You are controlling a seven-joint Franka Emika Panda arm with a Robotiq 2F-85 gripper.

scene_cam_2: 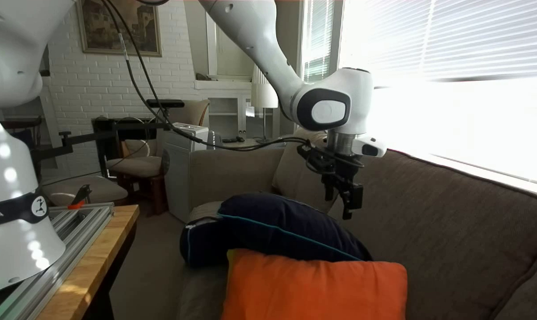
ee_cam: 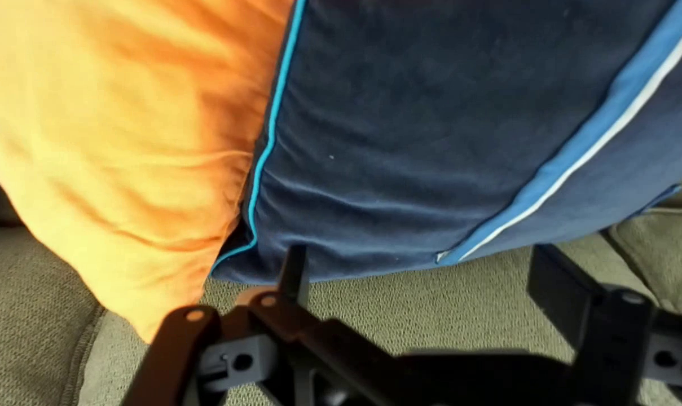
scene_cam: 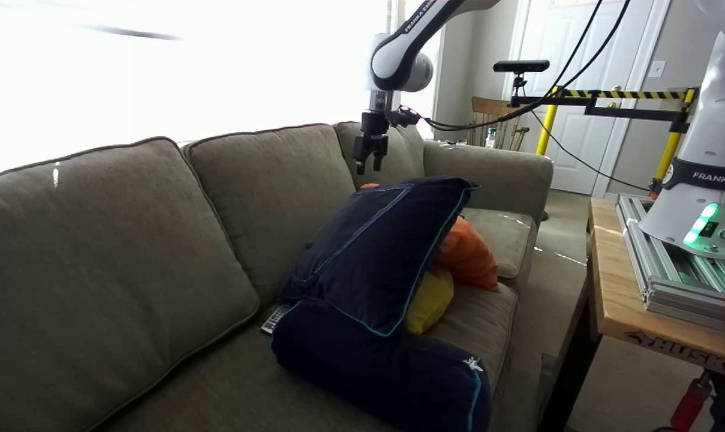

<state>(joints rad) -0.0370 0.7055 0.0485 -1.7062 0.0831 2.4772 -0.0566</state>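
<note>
In an exterior view, the fingers [scene_cam: 358, 157] hang spread, with nothing between them, near and above the navy pillow [scene_cam: 374, 252], which lies against a navy bolster [scene_cam: 374, 372] and hides parts of an orange pillow [scene_cam: 467, 255], a yellow pillow [scene_cam: 429, 300] and a remote [scene_cam: 274, 319] on the brown sofa [scene_cam: 266, 180]. The window [scene_cam: 218, 78] is blown out to white, and the right edge crops the desk [scene_cam: 613, 270] under the robot's base [scene_cam: 692, 210].

In an exterior view, the orange pillow runs off the bottom and blocks part of the navy pillow; beyond stand a lamp [scene_cam_2: 264, 95], a chair [scene_cam_2: 137, 166] and a white brick wall [scene_cam_2: 177, 66].

In the wrist view, both pillows leave the frame, and the blurred fingers gape over the woven sofa.
</note>
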